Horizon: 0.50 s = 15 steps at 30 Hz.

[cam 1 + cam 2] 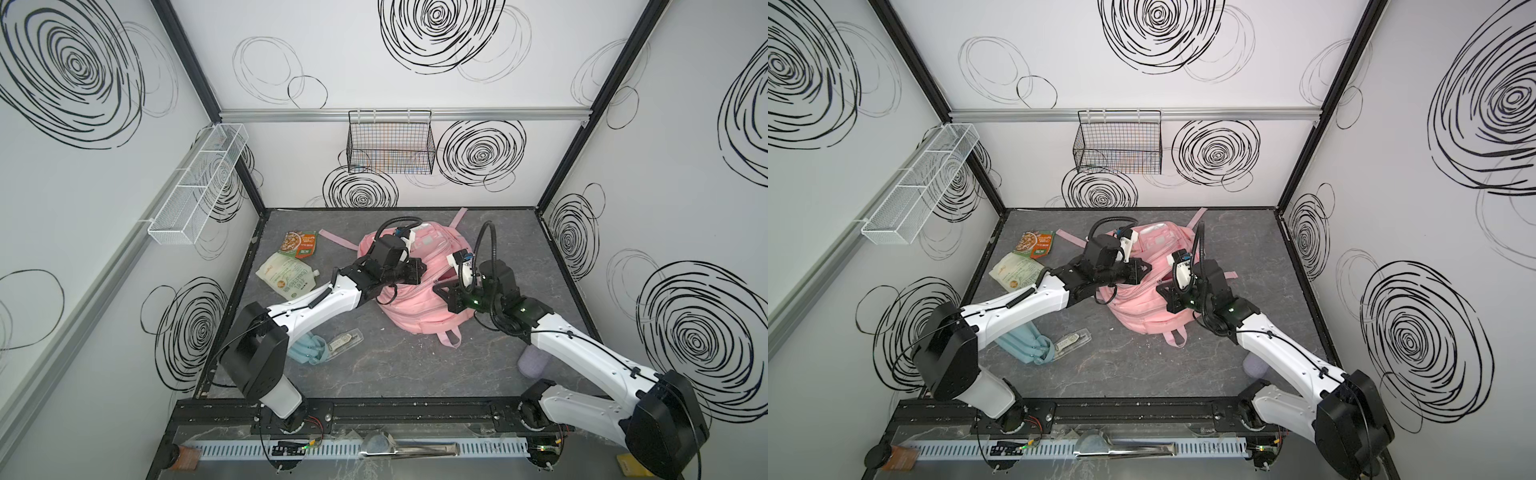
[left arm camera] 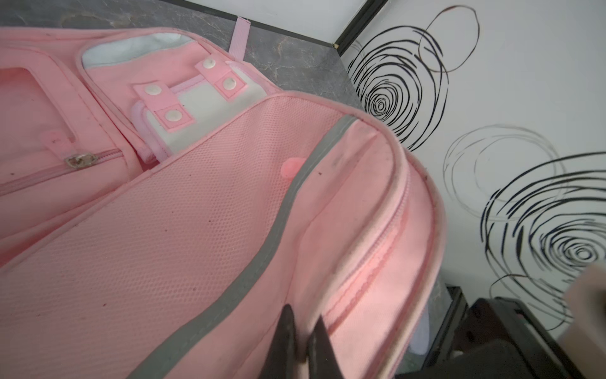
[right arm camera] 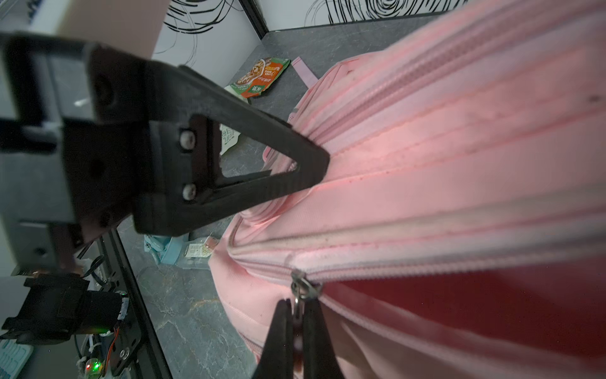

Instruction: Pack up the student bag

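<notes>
Left of the left gripper [image 1: 419, 269], an orange-and-green snack packet [image 1: 300, 245] and a white spouted pouch [image 1: 286, 277] lie just beside each other on the grey table [image 1: 415, 374]. Nearer the front, well apart from it, a pale blue fabric item [image 1: 309, 350] touches a clear plastic case [image 1: 345, 341]. A lilac object [image 1: 534, 362] lies front-right of the right gripper [image 1: 441, 289], partly hidden.

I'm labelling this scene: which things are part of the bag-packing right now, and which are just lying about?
In use: student bag, zipper pull pinched by right gripper, left gripper pinching its fabric.
Lying about, perhaps to pack: snack packet, spout pouch, blue pouch, clear case.
</notes>
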Motion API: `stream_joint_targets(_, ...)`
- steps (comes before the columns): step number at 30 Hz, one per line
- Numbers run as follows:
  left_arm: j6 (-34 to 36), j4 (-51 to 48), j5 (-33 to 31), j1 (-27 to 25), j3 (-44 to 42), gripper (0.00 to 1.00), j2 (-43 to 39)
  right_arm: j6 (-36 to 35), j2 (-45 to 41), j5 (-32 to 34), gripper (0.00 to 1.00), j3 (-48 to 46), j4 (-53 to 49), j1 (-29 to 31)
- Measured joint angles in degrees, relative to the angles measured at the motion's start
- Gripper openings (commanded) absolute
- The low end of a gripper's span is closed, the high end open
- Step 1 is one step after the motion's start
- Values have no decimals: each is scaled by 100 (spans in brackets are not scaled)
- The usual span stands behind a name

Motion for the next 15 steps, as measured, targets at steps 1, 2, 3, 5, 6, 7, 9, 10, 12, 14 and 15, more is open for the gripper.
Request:
stream_joint_targets(1,-164,50,48,24,-7,0,0,0,-20,35,0,-7,28,2)
stream_joint_targets(2,-319,85,83,42,-7,0,0,0,-42,81,0,-11,68,4)
stream_joint_targets(3,-452,118,109,57,-2,0,0,0,-52,105,0,-11,94,7)
stream_joint_targets(5,-688,120,146,74,50,0,22,4,-59,116,0,-11,138,55)
stream_joint_targets(6,-811,116,168,83,114,0,61,9,-59,116,0,-11,151,116)
stream_joint_targets(7,-925,125,186,87,186,0,116,20,-59,122,0,-11,162,177)
stream_joint_targets(9,-1193,188,212,94,354,0,269,28,-52,166,0,-11,173,363)
stream_joint_targets(10,-1314,216,227,98,417,0,334,31,-44,214,0,-11,170,437)
stream_joint_targets(12,-1545,306,223,109,511,0,442,33,4,313,0,-11,168,562)
stream_joint_targets(14,-1687,350,203,122,632,0,531,42,74,345,0,-11,157,662)
stream_joint_targets(15,-1740,341,201,131,710,0,588,46,107,385,0,-11,151,695)
